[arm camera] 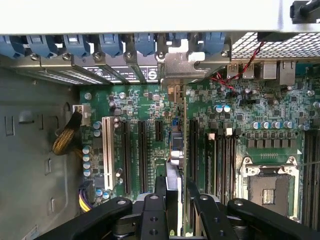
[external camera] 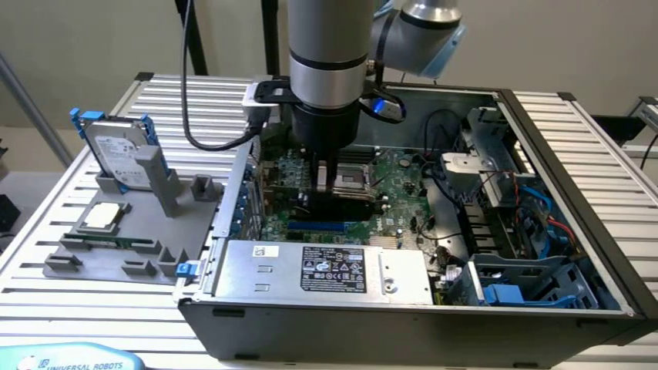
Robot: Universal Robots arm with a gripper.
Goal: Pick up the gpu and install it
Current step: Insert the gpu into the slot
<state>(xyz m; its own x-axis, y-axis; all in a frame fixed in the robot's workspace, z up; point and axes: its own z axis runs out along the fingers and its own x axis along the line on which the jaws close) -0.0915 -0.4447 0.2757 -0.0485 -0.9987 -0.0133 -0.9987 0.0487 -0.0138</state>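
The black-fingered end effector [arm camera: 176,200] grips the thin green-and-silver gpu [arm camera: 175,150] edge-on, upright above a long black expansion slot [arm camera: 192,150] inside the open grey computer case [external camera: 575,231]; seating well likely needs vertical, slot-aligned, even downward pressure.

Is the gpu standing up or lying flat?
Standing on edge: the gripper holds the gpu edge-down over the motherboard slots; whether it is fully seated, cannot tell.

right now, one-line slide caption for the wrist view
Gripper holds the gpu edge-on over the motherboard slots inside the open case.
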